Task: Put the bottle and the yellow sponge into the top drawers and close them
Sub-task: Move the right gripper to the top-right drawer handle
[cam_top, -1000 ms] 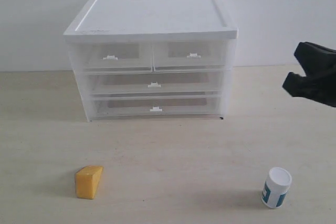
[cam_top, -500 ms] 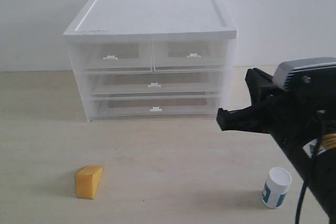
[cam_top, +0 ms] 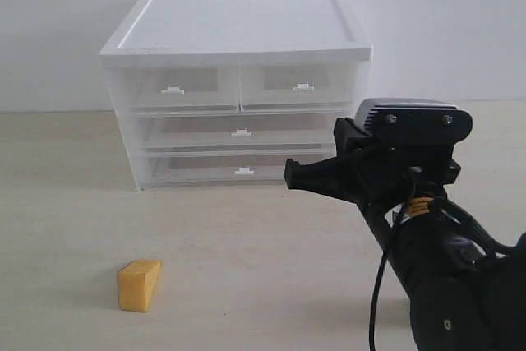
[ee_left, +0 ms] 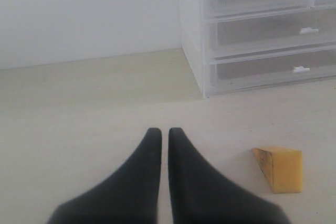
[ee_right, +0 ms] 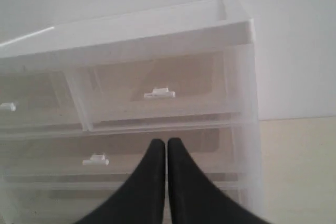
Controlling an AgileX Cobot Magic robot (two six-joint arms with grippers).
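Note:
The yellow sponge [cam_top: 140, 285] lies on the table at the front left, and the left wrist view shows the sponge [ee_left: 280, 168] off to one side of my left gripper [ee_left: 164, 132]. That gripper is shut on nothing and hovers over bare table. Both top drawers, left [cam_top: 177, 88] and right [cam_top: 300, 84], are closed in the white-topped cabinet [cam_top: 238, 26]. My right gripper [cam_top: 292, 177] is shut and empty, pointing at the cabinet's front. In the right wrist view the right gripper [ee_right: 166, 142] sits just below the right top drawer's handle [ee_right: 159, 94]. The bottle is hidden behind the right arm.
Two full-width drawers, upper [cam_top: 240, 132] and lower [cam_top: 243, 170], sit closed under the top pair. A white wall stands behind the cabinet. The right arm's bulk [cam_top: 444, 285] fills the front right corner of the exterior view.
My right arm has swung in from the right edge toward the cabinet's front, and it now covers the bottle. The sponge and drawers have not moved.

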